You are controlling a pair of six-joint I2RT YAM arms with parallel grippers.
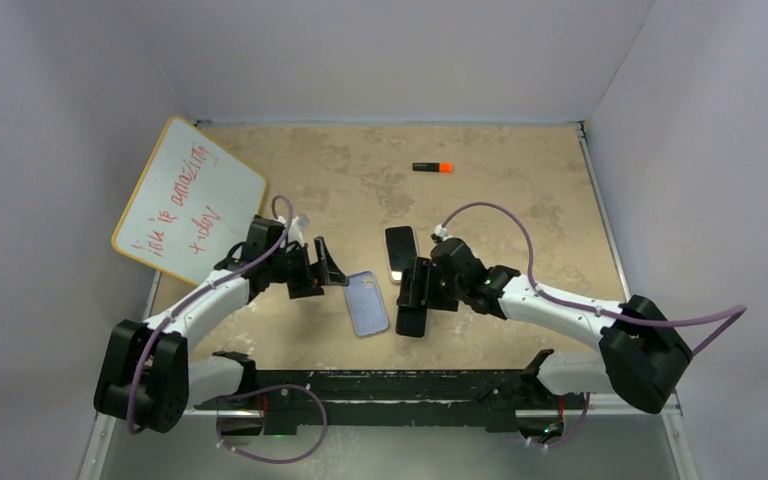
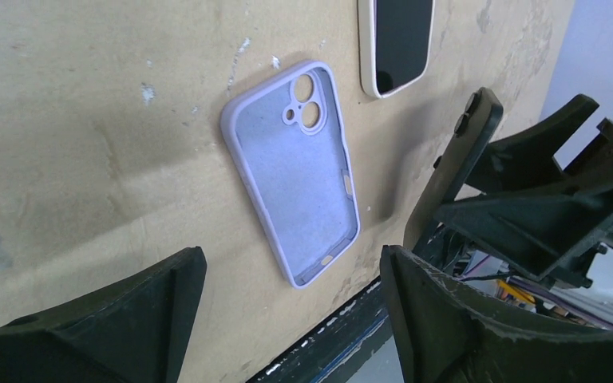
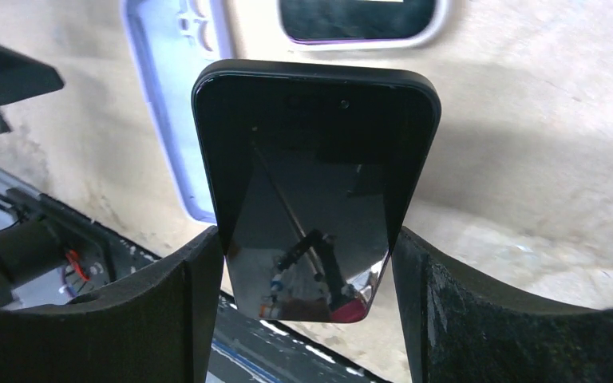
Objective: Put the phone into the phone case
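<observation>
Clamping the phone [image 3: 315, 159] by its long edges in the R fingers [image 3: 152, 319] at 3 o'clock of the empty, cavity-up case [image 1: 367, 303] on the table [image 1: 500, 190], the robot is hovering its L fingers [image 2: 128, 327] apart at the case's 10 o'clock: pickup done, insertion not yet.

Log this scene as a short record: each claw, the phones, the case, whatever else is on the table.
right claw: shut on black phone, gripping its long edges
left claw: open, empty, beside the case
case: lilac, flat on table, hollow side up, empty
second phone: flat on table, just beyond the case
other: whiteboard at left, marker at back
</observation>
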